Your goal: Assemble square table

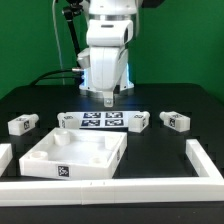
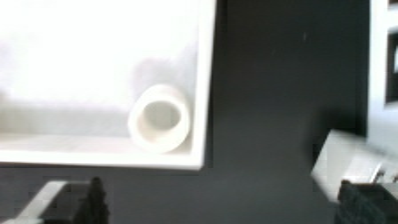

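Tool (image 1: pixel 108 98) hangs spread above the marker board (image 1: pixel 100 121), gripping nothing. In the wrist view its two fingers (image 2: pixel 75 200) stand wide apart with only dark worktop between them.

We count one square table top (image 1: pixel 75 157), lying rim-up in front of the marker board, toward the exterior view's left. We count four leg blocks (image 1: pixel 22 124) in a rough row: one well off at the exterior view's left, one at each end of the marker board, and one at the exterior view's right. All four lie apart from the top.

Three border rails (image 1: pixel 110 187) show, at left, front and right. The top's front edge sits close to the front rail; we cannot tell whether they touch. Open worktop (image 1: pixel 40 100) lies behind the row.

The wrist view is blurred. The white rounded form (image 2: pixel 160 121) on a white surface there is a corner socket of the table top. The left rail is cut off by the exterior view's edge.
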`<move>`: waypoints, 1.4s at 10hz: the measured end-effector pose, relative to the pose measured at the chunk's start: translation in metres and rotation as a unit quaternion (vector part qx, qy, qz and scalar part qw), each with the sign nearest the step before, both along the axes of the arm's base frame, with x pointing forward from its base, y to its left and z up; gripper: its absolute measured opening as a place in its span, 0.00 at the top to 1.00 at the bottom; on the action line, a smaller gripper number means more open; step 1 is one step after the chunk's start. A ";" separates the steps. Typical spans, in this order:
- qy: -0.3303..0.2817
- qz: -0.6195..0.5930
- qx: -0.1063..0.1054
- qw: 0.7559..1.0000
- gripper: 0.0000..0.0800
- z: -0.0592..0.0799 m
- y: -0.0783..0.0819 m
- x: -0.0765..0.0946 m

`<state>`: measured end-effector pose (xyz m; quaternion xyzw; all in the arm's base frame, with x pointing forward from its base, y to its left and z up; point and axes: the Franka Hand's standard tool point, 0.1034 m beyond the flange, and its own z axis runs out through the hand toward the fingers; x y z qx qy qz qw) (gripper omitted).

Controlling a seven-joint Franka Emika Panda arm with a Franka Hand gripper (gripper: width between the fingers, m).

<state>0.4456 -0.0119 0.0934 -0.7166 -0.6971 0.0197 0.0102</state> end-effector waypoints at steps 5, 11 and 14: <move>0.006 -0.006 0.001 1.000 0.19 -0.006 -0.026 0.000; 0.044 -0.085 0.025 0.995 0.19 -0.074 -0.049 0.006; 0.042 -0.086 0.025 0.995 0.33 -0.075 -0.049 0.005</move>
